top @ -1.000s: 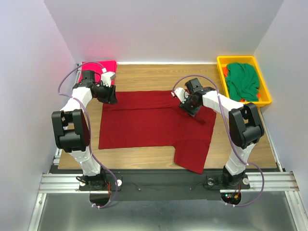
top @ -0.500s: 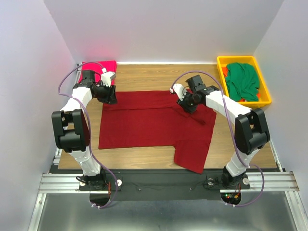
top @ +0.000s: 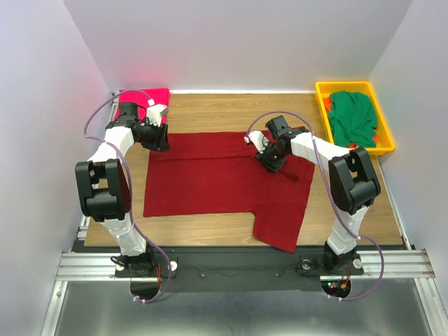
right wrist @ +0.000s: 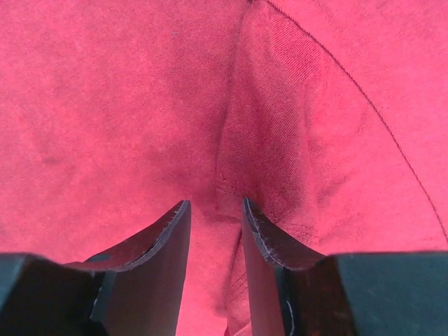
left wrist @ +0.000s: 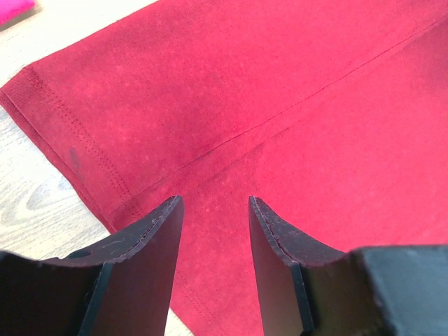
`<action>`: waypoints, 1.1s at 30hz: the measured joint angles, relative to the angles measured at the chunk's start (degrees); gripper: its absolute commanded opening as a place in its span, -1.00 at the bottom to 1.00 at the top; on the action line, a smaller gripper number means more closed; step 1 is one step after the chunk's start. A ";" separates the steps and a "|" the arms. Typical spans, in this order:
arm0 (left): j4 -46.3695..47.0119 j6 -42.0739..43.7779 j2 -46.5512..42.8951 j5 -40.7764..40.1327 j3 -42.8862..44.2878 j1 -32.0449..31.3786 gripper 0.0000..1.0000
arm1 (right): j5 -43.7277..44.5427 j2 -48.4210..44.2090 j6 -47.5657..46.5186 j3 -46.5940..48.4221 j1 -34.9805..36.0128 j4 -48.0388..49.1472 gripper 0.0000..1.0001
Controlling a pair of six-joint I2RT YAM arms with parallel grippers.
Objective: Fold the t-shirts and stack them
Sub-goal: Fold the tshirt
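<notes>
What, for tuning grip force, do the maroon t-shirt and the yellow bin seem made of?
Maroon t-shirt: soft matte knit cloth, probably cotton; fine fabric texture and stitched hem lines show in the left wrist view. Yellow bin: apparently rigid moulded plastic, smooth, slightly glossy, with an even raised rim.

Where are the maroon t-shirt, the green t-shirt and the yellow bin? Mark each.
maroon t-shirt (top: 210, 175), top external view, middle of its spread body.
green t-shirt (top: 353, 115), top external view, its bunched middle.
yellow bin (top: 343, 85), top external view, far rim.
</notes>
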 measured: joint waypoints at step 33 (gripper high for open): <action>-0.42 0.50 0.00 -0.24 0.00 0.98 0.08 | -6.08 -2.12 3.58 2.60 -0.13 -2.23 -0.99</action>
